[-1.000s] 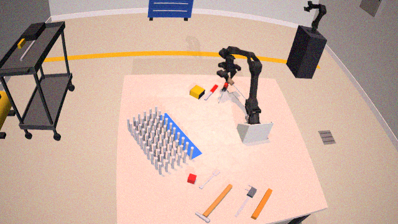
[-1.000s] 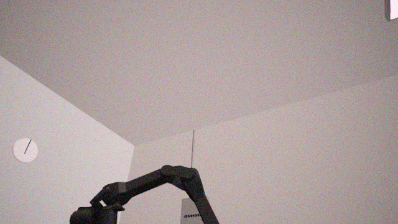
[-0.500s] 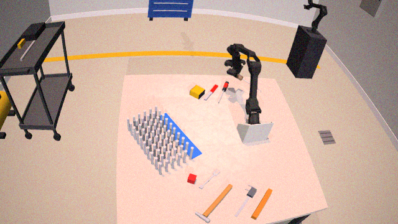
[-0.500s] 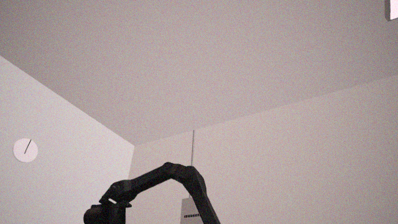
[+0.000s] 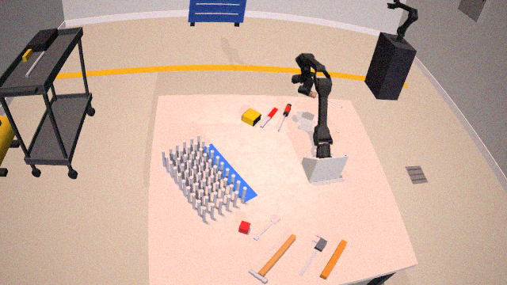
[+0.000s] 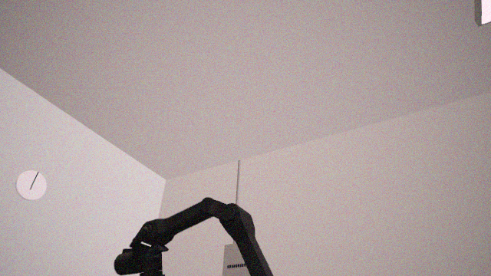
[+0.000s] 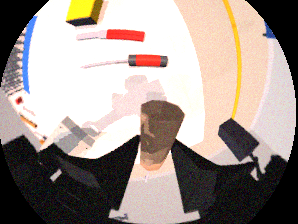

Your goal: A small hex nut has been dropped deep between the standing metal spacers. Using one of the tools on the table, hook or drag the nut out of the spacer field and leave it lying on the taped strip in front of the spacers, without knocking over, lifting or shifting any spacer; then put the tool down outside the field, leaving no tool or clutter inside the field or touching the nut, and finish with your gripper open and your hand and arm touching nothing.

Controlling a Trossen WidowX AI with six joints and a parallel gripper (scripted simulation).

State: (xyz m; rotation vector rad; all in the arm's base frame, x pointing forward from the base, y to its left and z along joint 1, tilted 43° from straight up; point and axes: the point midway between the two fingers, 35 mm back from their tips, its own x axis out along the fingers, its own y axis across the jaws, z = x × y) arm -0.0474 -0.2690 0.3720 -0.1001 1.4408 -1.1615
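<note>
Our jaws, clamped on a brown handle [image 5: 312,94] [image 7: 161,131], are carrying the tool; next we should put it down on the table, away from the spacers [image 5: 206,182] [image 7: 14,62].

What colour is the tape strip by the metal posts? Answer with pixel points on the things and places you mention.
The taped strip [image 5: 251,192] [image 7: 25,60] is blue, clearest in the top view.

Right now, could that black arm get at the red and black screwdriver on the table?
Probably not: its gripper is shut on a brown handle, though nothing visible blocks the screwdriver itself.
</note>
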